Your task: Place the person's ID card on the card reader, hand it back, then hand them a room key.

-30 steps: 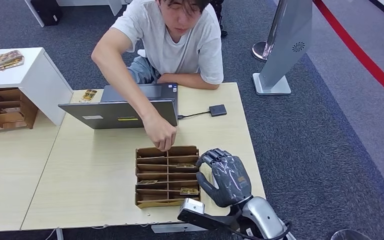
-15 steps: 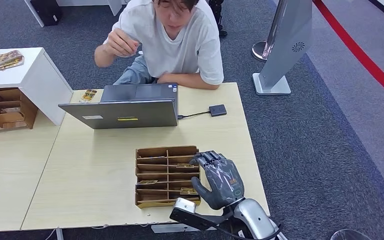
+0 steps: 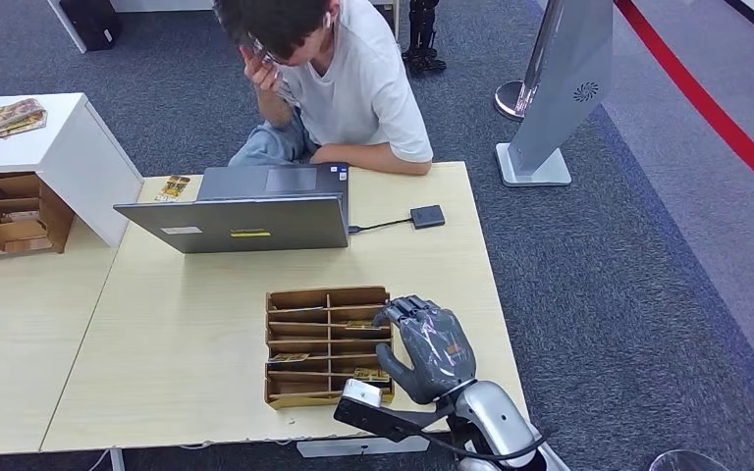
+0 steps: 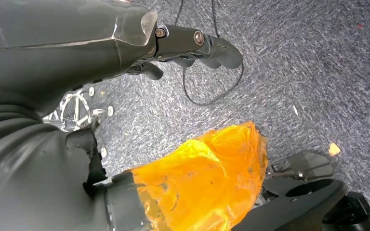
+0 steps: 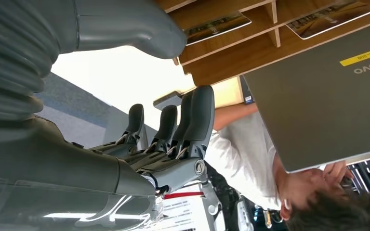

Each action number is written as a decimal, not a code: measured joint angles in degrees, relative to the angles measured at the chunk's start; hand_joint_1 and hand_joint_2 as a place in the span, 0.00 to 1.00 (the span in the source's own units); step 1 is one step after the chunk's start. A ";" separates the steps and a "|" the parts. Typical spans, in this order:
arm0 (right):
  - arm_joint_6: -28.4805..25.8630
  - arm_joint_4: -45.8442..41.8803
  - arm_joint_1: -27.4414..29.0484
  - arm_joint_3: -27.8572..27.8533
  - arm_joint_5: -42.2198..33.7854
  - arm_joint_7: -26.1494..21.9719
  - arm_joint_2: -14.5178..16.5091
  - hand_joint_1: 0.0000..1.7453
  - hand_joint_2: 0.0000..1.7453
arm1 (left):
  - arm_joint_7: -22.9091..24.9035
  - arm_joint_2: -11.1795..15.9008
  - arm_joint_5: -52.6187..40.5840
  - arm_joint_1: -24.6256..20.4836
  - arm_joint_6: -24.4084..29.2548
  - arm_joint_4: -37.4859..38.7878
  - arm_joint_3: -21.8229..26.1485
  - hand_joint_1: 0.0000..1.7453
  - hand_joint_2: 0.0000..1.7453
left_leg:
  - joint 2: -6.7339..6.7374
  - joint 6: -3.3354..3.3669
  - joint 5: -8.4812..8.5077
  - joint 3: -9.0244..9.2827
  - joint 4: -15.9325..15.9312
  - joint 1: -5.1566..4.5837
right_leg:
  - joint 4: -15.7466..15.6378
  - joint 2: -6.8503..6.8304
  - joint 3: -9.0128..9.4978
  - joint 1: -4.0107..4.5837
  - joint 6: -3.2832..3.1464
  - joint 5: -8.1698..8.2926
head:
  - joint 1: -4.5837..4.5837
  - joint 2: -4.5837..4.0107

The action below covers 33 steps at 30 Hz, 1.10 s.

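On my head feed, far left of the frame, I see a white cabinet [image 3: 54, 147] with a stack of cards [image 3: 5, 116] on top and a wooden sorter [image 3: 10, 214] tucked under it. Moving right, a light wood bench [image 3: 177, 334] carries an open grey laptop [image 3: 236, 224] with a small yellow sticker on its lid; on the right wrist feed that sticker reads like "P4-209" and the lid shows the lenovo wordmark. Behind the laptop, at upper centre, a person [image 3: 344, 78] in a white T-shirt sits with one hand raised to the head and the other forearm lying on the bench edge. Below the laptop, lower centre, stands the wooden key-card tray [image 3: 329, 343], with room key cards [image 3: 371, 374] lying in a few of its slots. Just right of the laptop a small dark card reader [image 3: 428, 216] sits on its cable; I cannot spot the ID card anywhere. The right robot hand [image 3: 430, 348] hovers at the tray's right edge, fingers loosely curled and apart, holding nothing; whether it touches the tray I cannot tell. The left robot hand [image 4: 125, 53] hangs over grey carpet, fingers curled in, nothing in them. Far right stands a grey kiosk [image 3: 565, 88].
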 joint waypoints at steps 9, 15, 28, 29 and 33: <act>0.61 1.73 -0.59 0.08 0.31 0.92 1.31 0.50 1.00 | 0.34 -0.15 -0.73 -0.30 -0.37 0.00 -0.31 0.00 0.00 | 0.00 0.00 0.00 0.00 0.00 0.00 | 0.00 0.00 0.00 0.00 0.00 0.00 | 0.01 0.00; 1.13 2.45 -0.54 0.22 0.99 1.50 2.31 0.50 1.00 | 0.45 -0.16 -1.13 -0.49 -0.71 0.00 -0.38 0.00 0.00 | 0.00 0.00 0.00 0.00 0.00 0.00 | 0.00 0.00 0.00 0.00 0.00 0.00 | 0.01 0.00; 2.01 4.90 -1.06 0.55 1.05 1.75 3.61 0.48 1.00 | 0.62 -0.20 -1.69 -0.76 -1.31 -0.19 -0.43 0.00 0.00 | 0.00 0.00 0.00 0.00 0.00 0.00 | 0.00 0.00 0.00 0.00 0.00 0.00 | 0.00 0.00; 2.05 5.09 -1.14 0.58 1.05 1.76 3.66 0.48 1.00 | 0.62 -0.21 -1.72 -0.78 -1.33 -0.22 -0.43 0.00 0.00 | 0.00 0.00 0.00 0.00 0.00 0.00 | 0.00 0.00 0.00 0.00 0.00 0.00 | 0.00 0.00; 2.05 5.71 -1.36 0.62 1.05 1.81 3.90 0.48 1.00 | 0.62 -0.22 -1.79 -0.79 -1.37 -0.28 -0.43 0.00 0.00 | 0.00 0.00 0.00 0.00 0.00 0.00 | 0.00 0.00 0.00 0.00 0.00 0.00 | 0.01 0.00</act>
